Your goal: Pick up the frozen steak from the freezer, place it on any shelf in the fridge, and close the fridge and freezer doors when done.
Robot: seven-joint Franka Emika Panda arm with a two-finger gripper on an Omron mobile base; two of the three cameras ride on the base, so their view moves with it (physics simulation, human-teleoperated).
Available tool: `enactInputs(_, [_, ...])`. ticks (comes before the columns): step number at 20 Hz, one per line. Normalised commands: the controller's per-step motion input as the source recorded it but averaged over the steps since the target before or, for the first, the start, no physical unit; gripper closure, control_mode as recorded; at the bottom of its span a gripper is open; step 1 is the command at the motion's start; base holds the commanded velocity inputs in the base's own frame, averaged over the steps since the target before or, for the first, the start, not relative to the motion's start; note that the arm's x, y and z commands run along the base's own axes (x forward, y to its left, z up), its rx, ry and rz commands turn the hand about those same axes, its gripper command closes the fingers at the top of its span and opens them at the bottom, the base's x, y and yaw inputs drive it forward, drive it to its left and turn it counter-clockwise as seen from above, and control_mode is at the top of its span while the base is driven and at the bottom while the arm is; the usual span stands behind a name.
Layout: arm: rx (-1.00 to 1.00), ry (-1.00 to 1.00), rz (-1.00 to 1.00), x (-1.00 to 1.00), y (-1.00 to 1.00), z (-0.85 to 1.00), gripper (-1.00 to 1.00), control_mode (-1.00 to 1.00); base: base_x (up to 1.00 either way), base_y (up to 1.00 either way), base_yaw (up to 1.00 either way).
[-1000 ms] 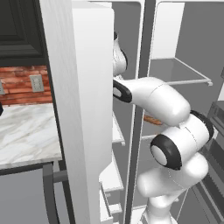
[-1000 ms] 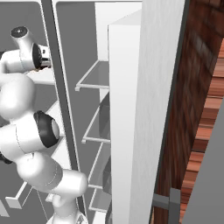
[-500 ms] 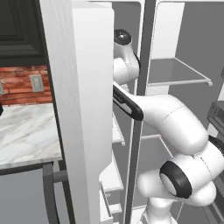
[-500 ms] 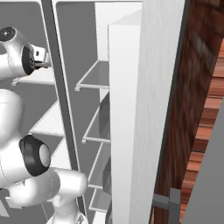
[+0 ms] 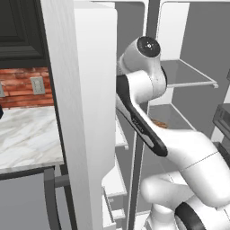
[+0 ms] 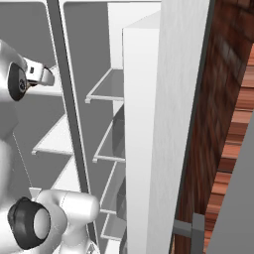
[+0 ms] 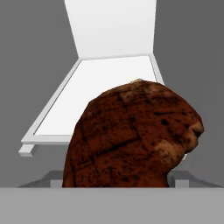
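**Steak held up in front of a shelf**

In the hand view the frozen steak (image 7: pixel 131 135) fills the lower centre of the frame, and a white shelf (image 7: pixel 96 96) lies beyond it in the upper part. The gripper seems closed on the steak (its tips show on either side of the meat, but this is a judgement). Frozen, it should be stiff and rather heavy, perhaps slippery. A hold across the thick middle looks safest, not the thin edge.
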Motion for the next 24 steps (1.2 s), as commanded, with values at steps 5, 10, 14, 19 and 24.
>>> enactInputs(5, [0.01,-0.02,-0.01,-1.0,-0.02,0.0,1.0,-1.0,0.0,0.0,0.0])
enactInputs(10, [0.02,-0.01,-0.03,-1.0,-0.17,0.0,1.0,-1.0,0.0,0.0,0.0])
enactInputs(14, [0.0,0.0,-0.05,-1.0,-0.33,0.0,1.0,-1.0,0.0,0.0,0.0])
enactInputs(19, [0.0,0.0,-0.11,-1.0,-0.54,0.0,1.0,-1.0,0.0,0.0,0.0])
enactInputs(24, [0.0,0.0,-0.24,-1.0,-0.89,0.01,1.0,-1.0,0.0,0.0,0.0])
